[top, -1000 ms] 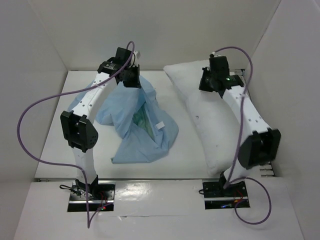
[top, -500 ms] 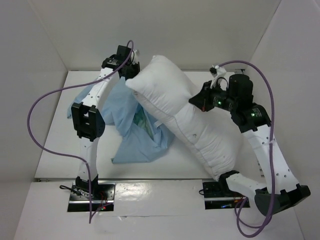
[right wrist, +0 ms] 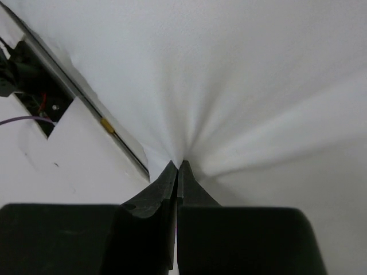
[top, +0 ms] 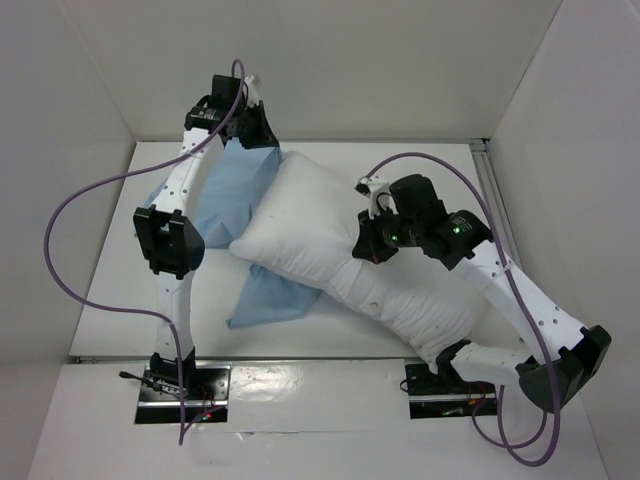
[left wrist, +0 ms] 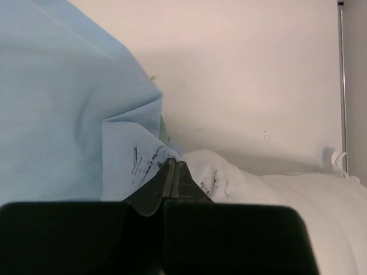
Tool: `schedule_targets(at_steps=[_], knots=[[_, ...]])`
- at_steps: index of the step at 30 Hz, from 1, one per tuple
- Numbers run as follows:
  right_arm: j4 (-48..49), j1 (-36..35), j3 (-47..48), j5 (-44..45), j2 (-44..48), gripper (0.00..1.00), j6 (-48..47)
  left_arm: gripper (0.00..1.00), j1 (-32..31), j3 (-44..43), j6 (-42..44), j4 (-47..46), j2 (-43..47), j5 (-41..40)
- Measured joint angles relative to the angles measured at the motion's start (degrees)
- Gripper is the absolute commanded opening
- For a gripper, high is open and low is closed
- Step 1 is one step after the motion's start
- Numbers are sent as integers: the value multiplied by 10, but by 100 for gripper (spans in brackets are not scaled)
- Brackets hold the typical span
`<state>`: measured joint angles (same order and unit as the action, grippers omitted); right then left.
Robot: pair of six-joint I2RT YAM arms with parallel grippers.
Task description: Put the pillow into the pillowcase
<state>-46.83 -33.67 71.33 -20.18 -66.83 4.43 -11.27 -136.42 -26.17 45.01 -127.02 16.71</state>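
Your left gripper (top: pixel 252 128), upper left of frame: jaws together, pinching pillowcase (top: pixel 232 190) edge; blue cloth hangs from it down to table (top: pixel 110 280). Your right gripper (top: pixel 366 246), frame centre: jaws clamped on pinch of pillow (top: pixel 310 230) fabric. Pillow lies diagonally, centre to lower right, left end overlapping pillowcase.
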Motion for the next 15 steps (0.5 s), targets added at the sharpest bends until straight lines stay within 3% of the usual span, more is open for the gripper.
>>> schedule_targets(at_steps=[7, 9, 10, 12, 15], knots=[[-24, -40, 3, 71, 0, 3, 9, 0, -1, 20, -15, -48, 7, -16], [-25, -47, 3, 82, -3, 40, 17, 0, -1, 20, -17, -58, 7, -18], [-36, -48, 8, 86, -5, 76, 21, 0, -1, 20, -19, -62, 6, -18], [-63, -48, 19, 99, -13, 94, 22, 0, -1, 20, -25, -67, 6, -20], [-79, -48, 64, 122, -34, 100, 33, 0, -1, 20, -26, -75, 6, -36]])
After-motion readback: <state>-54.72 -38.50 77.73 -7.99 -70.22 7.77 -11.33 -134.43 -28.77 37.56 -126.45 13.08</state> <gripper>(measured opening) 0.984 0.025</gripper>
